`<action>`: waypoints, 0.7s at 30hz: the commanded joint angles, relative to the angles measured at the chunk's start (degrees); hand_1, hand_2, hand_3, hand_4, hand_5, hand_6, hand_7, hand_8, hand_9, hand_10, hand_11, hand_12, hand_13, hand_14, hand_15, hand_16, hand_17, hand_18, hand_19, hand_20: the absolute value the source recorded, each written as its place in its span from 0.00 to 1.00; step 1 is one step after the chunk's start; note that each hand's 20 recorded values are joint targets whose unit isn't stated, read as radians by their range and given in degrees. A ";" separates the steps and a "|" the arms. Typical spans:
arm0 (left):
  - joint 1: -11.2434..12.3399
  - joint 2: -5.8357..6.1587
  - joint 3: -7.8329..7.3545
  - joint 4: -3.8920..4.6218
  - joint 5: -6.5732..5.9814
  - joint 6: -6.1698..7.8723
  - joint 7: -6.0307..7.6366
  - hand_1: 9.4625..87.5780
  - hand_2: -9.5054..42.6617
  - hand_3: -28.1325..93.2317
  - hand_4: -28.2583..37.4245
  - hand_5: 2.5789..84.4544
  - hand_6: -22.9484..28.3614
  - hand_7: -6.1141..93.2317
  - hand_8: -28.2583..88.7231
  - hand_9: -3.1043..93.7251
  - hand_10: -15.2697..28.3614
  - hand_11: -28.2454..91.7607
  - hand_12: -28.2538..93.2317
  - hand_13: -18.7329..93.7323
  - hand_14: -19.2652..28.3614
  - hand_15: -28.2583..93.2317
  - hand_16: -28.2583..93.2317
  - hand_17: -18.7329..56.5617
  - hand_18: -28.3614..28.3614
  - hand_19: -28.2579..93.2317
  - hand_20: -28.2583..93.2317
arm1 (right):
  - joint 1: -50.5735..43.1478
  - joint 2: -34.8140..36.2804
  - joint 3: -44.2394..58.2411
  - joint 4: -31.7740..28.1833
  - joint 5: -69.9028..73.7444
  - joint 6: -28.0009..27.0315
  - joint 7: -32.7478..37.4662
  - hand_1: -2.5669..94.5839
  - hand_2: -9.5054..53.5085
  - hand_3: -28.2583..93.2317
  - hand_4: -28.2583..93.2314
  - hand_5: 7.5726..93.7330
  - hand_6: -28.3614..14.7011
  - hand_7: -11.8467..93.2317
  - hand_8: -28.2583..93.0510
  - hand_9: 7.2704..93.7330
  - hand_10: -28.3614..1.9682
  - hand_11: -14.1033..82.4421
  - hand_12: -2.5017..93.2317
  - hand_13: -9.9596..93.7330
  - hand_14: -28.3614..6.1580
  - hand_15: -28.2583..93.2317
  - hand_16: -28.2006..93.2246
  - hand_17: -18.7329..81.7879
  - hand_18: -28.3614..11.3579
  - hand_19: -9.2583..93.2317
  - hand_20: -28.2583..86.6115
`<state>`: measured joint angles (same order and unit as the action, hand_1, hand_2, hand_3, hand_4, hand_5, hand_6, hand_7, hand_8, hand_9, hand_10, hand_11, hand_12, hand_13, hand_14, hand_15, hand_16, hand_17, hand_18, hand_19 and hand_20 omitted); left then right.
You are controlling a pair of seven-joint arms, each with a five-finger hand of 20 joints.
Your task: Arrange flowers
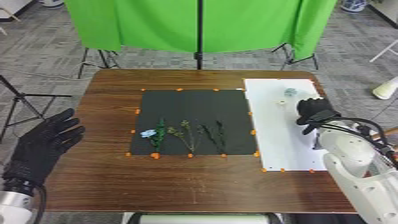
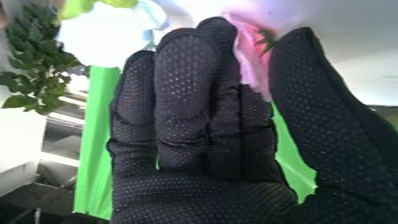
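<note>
Starting big, with the brown bench point(image 1: 133, 180). On to the black mat point(image 1: 164, 102), set squarely in the middle, then over to the white board point(image 1: 266, 122), just beside it on the right. Left hand point(image 1: 44, 142) next: open, nearly straight-fingered, empty, out past the bench's left edge. Across now to the right hand point(image 1: 314, 108), above the white board's outer side: fingers curling in, thumb not far off. And look here, in the wrist view, something pink point(image 2: 251, 55) between fingers and thumb! Cannot tell whether gripped or merely behind.

Down to the mat's stems, lying side by side: brownish sprigs point(image 1: 187, 136) in the middle, dark green stems point(image 1: 221, 137) to the right, a leafy stem point(image 1: 160, 136) to the left with a blue flower point(image 1: 148, 133) at its side. Smaller again, at the board's far end: a pale blue piece point(image 1: 290, 92) and, just nearer, a tiny whitish one point(image 1: 282, 102). Early going, by the look of it: perhaps begun on the mat, with the pieces on the board left to place.
</note>
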<state>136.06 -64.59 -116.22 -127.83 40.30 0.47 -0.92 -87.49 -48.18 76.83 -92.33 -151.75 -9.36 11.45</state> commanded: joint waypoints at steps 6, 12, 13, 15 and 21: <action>0.57 -0.36 -0.68 -0.15 0.22 0.02 -0.76 0.22 0.22 0.82 0.01 0.39 0.52 0.31 0.13 0.32 0.63 0.51 0.34 0.36 0.71 0.65 0.19 0.14 0.87 0.64 0.28 | 3.09 -2.21 -2.68 -2.94 -1.03 9.52 -3.20 0.51 0.00 0.96 0.00 0.77 0.65 0.59 0.11 0.93 0.87 0.37 0.53 0.88 0.86 0.66 0.55 0.50 0.33 0.83 0.58; 0.55 -0.01 -0.66 -0.03 0.25 -0.18 -0.92 0.22 0.22 0.82 0.01 0.39 0.53 0.31 0.13 0.32 0.63 0.51 0.34 0.36 0.71 0.65 0.19 0.14 0.87 0.65 0.28 | 15.05 -5.31 -12.21 -2.57 0.55 16.65 -9.62 0.51 0.00 0.97 0.00 0.79 0.64 0.58 0.12 0.94 0.87 0.36 0.54 0.89 0.86 0.65 0.56 0.51 0.33 0.83 0.59; 0.55 0.05 -0.53 -0.01 0.24 -0.01 -0.91 0.22 0.22 0.82 0.01 0.39 0.53 0.31 0.13 0.32 0.63 0.51 0.34 0.36 0.71 0.64 0.19 0.14 0.87 0.65 0.28 | 17.26 -6.51 -13.83 -2.12 0.63 17.25 -11.70 0.51 0.00 0.97 0.00 0.79 0.64 0.58 0.12 0.94 0.87 0.36 0.54 0.89 0.86 0.65 0.57 0.51 0.32 0.84 0.59; -0.05 0.31 -0.02 0.27 0.22 0.09 -1.24 0.22 0.22 0.82 0.01 0.39 0.52 0.31 0.13 0.32 0.63 0.51 0.34 0.36 0.71 0.65 0.19 0.14 0.87 0.65 0.28 | 21.19 -9.02 -16.87 -1.18 1.44 17.86 -15.71 0.51 0.00 0.97 0.00 0.79 0.64 0.58 0.12 0.94 0.88 0.36 0.54 0.89 0.86 0.65 0.57 0.50 0.33 0.83 0.59; -0.82 0.79 0.59 0.59 0.25 -0.30 -2.13 0.22 0.22 0.82 0.01 0.39 0.52 0.31 0.13 0.32 0.63 0.51 0.34 0.36 0.71 0.65 0.19 0.14 0.87 0.64 0.28 | 28.81 -20.09 -24.42 4.36 0.97 17.24 -21.56 0.51 0.00 0.96 0.00 0.77 0.65 0.59 0.11 0.93 0.88 0.36 0.55 0.88 0.87 0.66 0.57 0.50 0.33 0.83 0.59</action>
<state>135.74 -64.32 -116.49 -127.81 40.33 0.44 -1.58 -69.63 -54.63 58.57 -90.20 -149.81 8.07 -5.80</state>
